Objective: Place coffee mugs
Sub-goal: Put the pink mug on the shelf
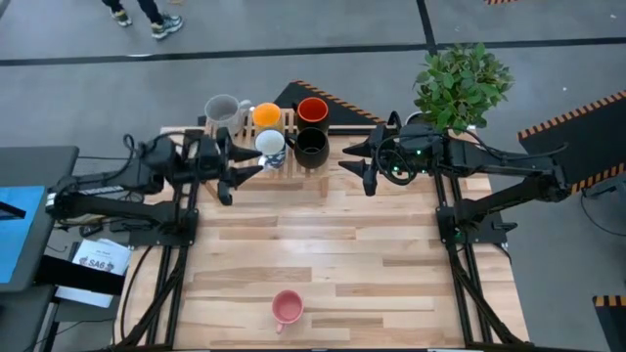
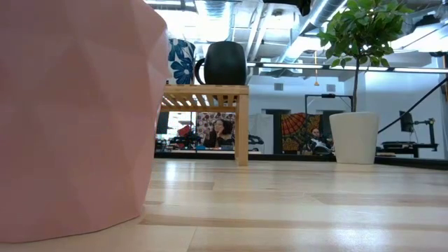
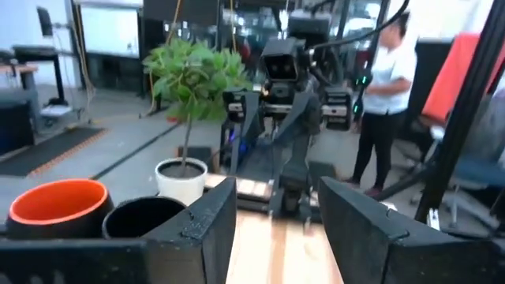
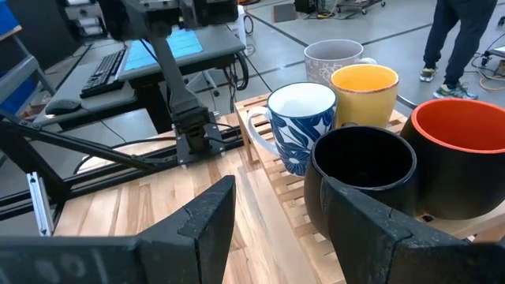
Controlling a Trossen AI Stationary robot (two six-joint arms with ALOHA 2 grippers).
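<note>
Five mugs stand on a low wooden rack (image 1: 284, 161) at the table's far middle: grey (image 1: 223, 108), orange (image 1: 266, 114), dark with red inside (image 1: 312, 110), white with blue leaves (image 1: 270, 144) and black (image 1: 311, 145). A pink mug (image 1: 287, 309) stands alone at the near edge and fills the left of the low view (image 2: 70, 119). My left gripper (image 1: 245, 176) hovers open at the left front of the rack, facing right. My right gripper (image 1: 354, 168) hovers open just right of it; its wrist view shows the black mug (image 4: 363, 170) and the white-blue mug (image 4: 300, 118) close ahead.
A potted plant in a white pot (image 1: 458, 88) stands at the table's far right corner, behind the right arm. Bare wooden tabletop (image 1: 323, 254) stretches between the rack and the pink mug. People stand in the room beyond (image 3: 387, 95).
</note>
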